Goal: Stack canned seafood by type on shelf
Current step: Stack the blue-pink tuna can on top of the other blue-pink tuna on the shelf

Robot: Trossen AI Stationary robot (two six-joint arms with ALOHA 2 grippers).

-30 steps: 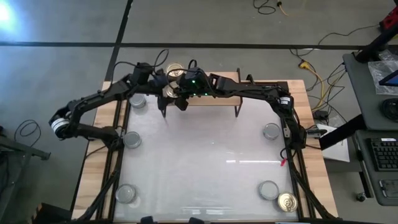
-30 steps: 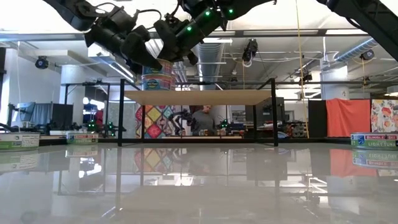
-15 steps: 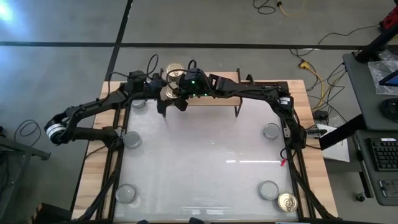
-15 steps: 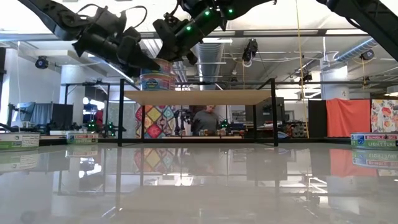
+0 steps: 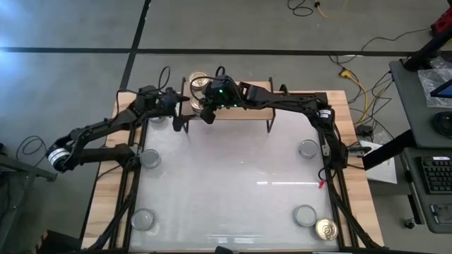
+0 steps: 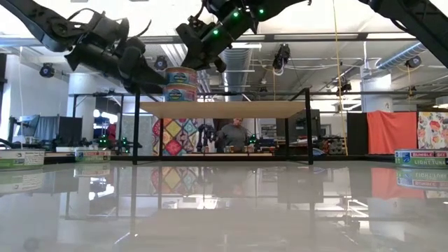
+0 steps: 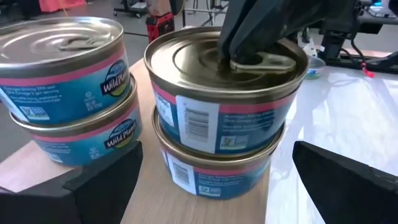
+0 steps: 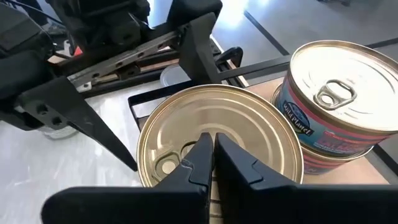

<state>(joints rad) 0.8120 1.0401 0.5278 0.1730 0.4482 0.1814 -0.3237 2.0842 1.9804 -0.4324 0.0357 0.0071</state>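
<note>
The shelf [image 5: 233, 106] stands at the table's far middle. On its left end are two stacks of two gold-lidded canned seafood tins: a near stack [image 7: 217, 118] and a far stack [image 7: 68, 87]. My right gripper [image 8: 212, 155] is shut, with its tips on the near stack's upper tin [image 8: 217, 130]. My left gripper [image 7: 216, 152] is open just left of the shelf. Its fingers stand on either side of the near stack, short of it and touching nothing. In the low view the near stack [image 6: 180, 84] shows between both grippers. My right gripper rests its shut fingertips [image 7: 239, 53] on the lid of the near stack's upper tin, by the pull tab [image 7: 273, 61] near the lid's middle. The fingers slant down from the table's right side. The tin sits level on the tin below it.
Silver-lidded tins lie on the white table top at left [image 5: 150, 159], near left [image 5: 143, 219], right [image 5: 308, 148] and near right [image 5: 305, 215]. A gold-lidded tin [image 5: 326, 229] lies at the near right corner. The table's middle is bare.
My left gripper, still open, has drawn back from the near stack toward the table's left edge and sunk a little. The upper tin it had covered stays on the stack. My right gripper has kept still on the lid.
</note>
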